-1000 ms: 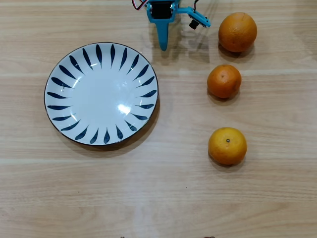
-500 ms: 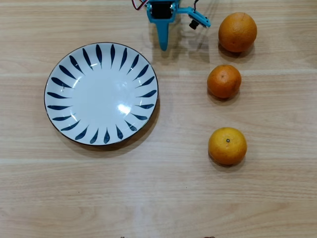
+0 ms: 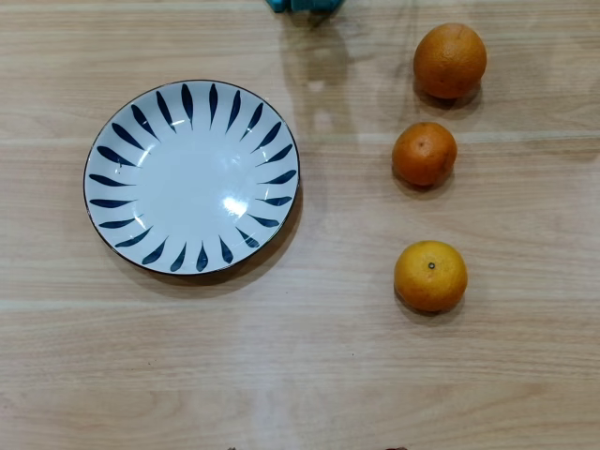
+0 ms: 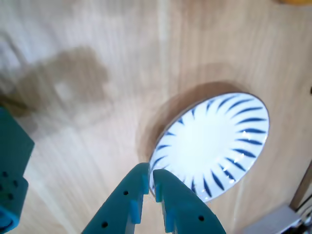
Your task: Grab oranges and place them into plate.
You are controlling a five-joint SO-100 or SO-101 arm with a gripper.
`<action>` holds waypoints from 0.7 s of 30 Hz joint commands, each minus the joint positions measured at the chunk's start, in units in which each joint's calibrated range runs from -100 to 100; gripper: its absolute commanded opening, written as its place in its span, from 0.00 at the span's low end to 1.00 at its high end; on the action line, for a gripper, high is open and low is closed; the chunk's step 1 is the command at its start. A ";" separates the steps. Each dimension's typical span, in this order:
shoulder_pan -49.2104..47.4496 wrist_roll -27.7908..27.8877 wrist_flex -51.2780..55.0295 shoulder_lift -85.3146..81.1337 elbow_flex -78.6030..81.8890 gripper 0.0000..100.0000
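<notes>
Three oranges lie in a column on the right of the overhead view: a larger one (image 3: 450, 60) at the top, a smaller darker one (image 3: 425, 153) in the middle, a yellower one with a stem dot (image 3: 430, 275) at the bottom. The white plate with blue strokes (image 3: 122, 178) sits left of them and holds nothing. In the wrist view my teal gripper (image 4: 150, 173) hangs high above the table, its fingertips together and nothing between them, off to the side of the plate (image 4: 243, 146). An orange sliver (image 4: 297, 1) shows at the top edge.
The wooden table (image 3: 300, 375) carries only the plate and the oranges. A teal part of the arm (image 3: 305, 5) pokes in at the top edge of the overhead view, and its shadow falls on the wood between plate and oranges.
</notes>
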 commanded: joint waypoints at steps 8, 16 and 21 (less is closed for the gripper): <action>-12.93 -17.53 1.47 6.53 -8.43 0.02; -36.48 -27.15 1.38 14.48 -8.61 0.02; -42.85 -34.83 1.38 19.72 -8.79 0.02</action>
